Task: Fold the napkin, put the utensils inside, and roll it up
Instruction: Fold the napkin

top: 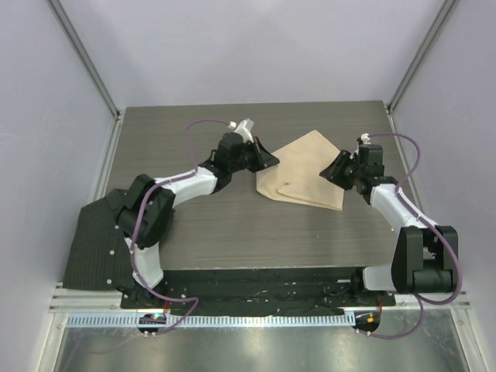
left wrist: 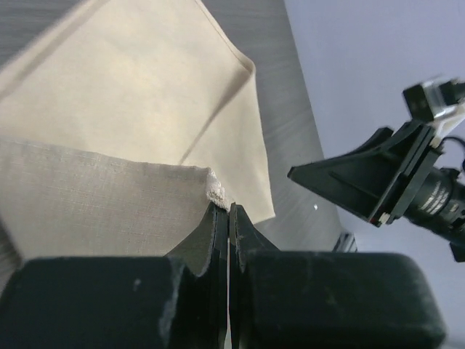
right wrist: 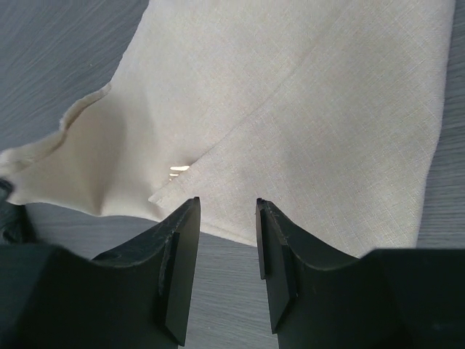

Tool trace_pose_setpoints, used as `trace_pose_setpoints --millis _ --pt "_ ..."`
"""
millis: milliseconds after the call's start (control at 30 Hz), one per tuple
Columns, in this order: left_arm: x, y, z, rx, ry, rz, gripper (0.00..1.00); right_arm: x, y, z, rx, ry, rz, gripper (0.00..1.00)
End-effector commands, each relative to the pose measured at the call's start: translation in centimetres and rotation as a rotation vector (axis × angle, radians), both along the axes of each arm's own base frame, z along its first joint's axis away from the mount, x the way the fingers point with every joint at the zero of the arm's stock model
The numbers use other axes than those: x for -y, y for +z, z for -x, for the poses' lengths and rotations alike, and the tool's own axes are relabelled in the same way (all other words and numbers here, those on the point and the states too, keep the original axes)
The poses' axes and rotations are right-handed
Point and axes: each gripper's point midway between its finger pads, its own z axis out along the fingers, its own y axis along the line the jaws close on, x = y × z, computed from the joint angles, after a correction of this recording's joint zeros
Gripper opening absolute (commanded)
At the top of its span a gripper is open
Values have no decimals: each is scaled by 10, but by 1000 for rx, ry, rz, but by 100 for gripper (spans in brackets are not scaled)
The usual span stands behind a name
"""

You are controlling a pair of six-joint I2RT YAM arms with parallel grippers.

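Loosely folded beige napkin (top: 308, 169), one corner raised.

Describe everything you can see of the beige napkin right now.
The napkin is a plain beige woven cloth, soft and matte, folded over itself so that a diagonal layer edge crosses it. It lies mostly flat on the dark wood-grain table, between the two arms. The left jaws are shut on one frayed corner, where the cloth seems slightly lifted. The right jaws stand open at the opposite edge; whether they touch it is unclear.
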Motion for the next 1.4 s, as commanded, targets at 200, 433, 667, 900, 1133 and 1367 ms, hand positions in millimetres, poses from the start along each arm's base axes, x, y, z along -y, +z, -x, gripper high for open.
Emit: trace_pose_setpoints --millis 200,433,667,900,1133,1367 --pt "115 4 47 126 -370 82 0 10 45 0 137 -66 19 45" --pt "157 -20 74 126 -504 64 0 7 55 6 163 -64 -4 45" --pt "186 -41 91 119 -581 44 0 3 64 10 182 -54 -26 45" --pt "204 -57 102 115 -628 19 0 0 63 15 181 -44 -37 45" --pt "213 -67 105 108 -642 8 0 -1 63 18 179 -34 -44 45" --pt "217 -73 99 112 -615 -1 0 -4 61 20 173 -19 -52 45"
